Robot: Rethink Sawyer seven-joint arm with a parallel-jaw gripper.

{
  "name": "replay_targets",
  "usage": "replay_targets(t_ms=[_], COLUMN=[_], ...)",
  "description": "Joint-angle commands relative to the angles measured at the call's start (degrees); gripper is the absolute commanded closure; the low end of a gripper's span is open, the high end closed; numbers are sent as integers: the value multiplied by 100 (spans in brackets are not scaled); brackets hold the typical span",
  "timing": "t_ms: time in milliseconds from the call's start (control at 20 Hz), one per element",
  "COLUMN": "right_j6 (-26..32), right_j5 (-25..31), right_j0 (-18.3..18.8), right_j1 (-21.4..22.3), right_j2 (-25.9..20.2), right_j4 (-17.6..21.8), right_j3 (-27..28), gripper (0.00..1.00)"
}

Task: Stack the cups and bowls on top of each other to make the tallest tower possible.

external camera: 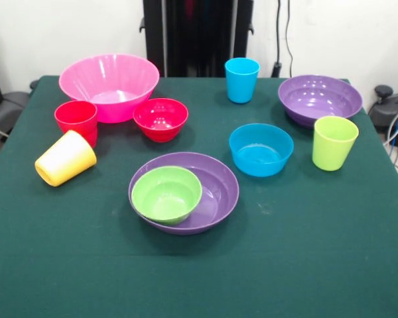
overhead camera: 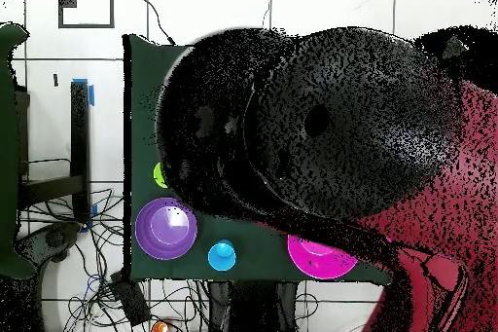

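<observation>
Cups and bowls lie scattered on the desk; only the green bowl (external camera: pixel 166 193) sits nested, in a purple bowl (external camera: pixel 215 192). The tipped yellow cup (external camera: pixel 65 158) could roll when grasped. The hand is out of sight, so its state and their places relative to it cannot be told.

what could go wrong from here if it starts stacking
The yellow cup lies tipped against the red cup; it may roll when touched. The green bowl sits off-centre in the purple bowl, so anything stacked there could lean. The overhead view is largely blocked by the arm.
</observation>
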State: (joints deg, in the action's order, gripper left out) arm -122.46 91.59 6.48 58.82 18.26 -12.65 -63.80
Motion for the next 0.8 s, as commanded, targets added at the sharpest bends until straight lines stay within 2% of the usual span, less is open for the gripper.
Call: replay_targets(t_ms=[50, 450, 800], right_j6=[97, 76, 174], right_j5=[70, 26, -863], right_j0=[43, 40, 44], right_j1=[-282, -306, -397], right_j2=[-519, -530, -537], right_j4=[339, 332, 302], right_j3=[-230, -232, -782], gripper=[0, 0, 0])
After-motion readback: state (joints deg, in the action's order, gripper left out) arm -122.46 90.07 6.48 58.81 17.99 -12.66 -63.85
